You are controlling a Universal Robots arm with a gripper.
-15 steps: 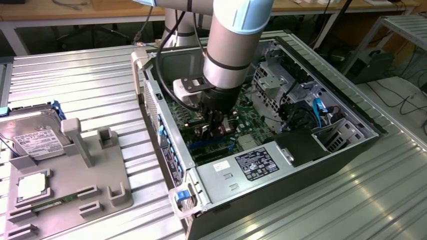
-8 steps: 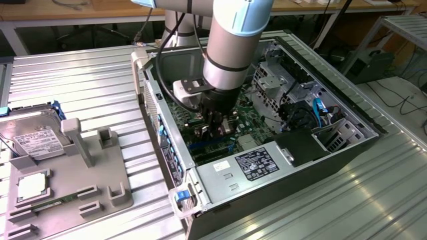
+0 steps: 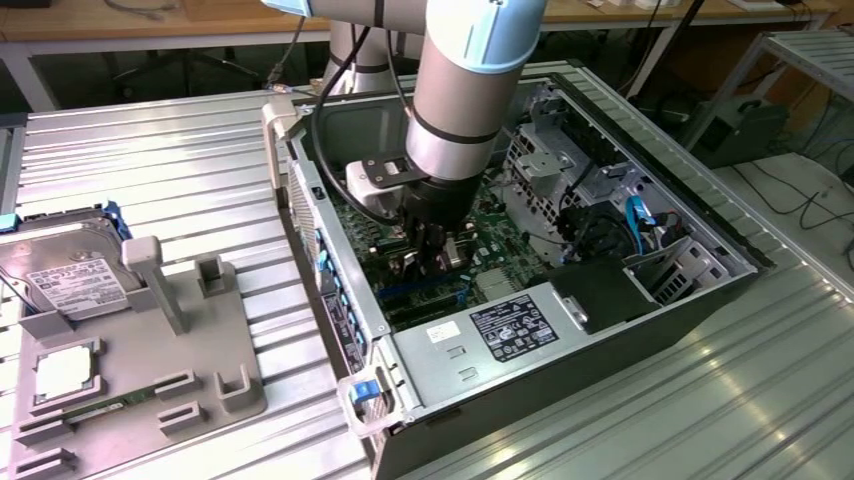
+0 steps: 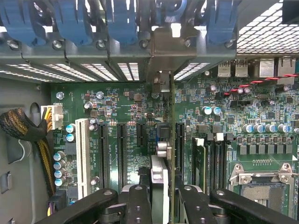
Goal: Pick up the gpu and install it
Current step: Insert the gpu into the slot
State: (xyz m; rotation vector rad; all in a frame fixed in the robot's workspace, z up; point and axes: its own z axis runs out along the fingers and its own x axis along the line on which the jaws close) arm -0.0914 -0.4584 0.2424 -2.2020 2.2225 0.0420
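Note:
My gripper (image 4: 166, 207) is down inside the open computer case (image 3: 667, 190), just above the green motherboard (image 4: 117, 102). Its two black fingers (image 4: 138, 205) are shut on the gpu (image 4: 171, 140), which I see edge-on: a thin green board with a black and silver block on one face. The card stands upright over the row of black expansion slots (image 4: 102, 154), between two of them. Its silver end bracket (image 4: 174, 51) reaches the rear slot openings of the case. Whether the card's edge sits in a slot is hidden. In the exterior view the gripper (image 3: 435, 255) hangs over the middle of the motherboard (image 3: 514, 240).
Blue retaining clips (image 4: 70, 18) line the case's rear wall above the brackets. A sleeved cable bundle (image 4: 18, 126) and a white slot (image 4: 82, 156) lie beside the black ones. The power supply (image 3: 514, 330) and drive cage (image 3: 561, 160) flank the arm. A hard drive (image 3: 67, 280) rests on a grey fixture (image 3: 174, 360) at the exterior view's left.

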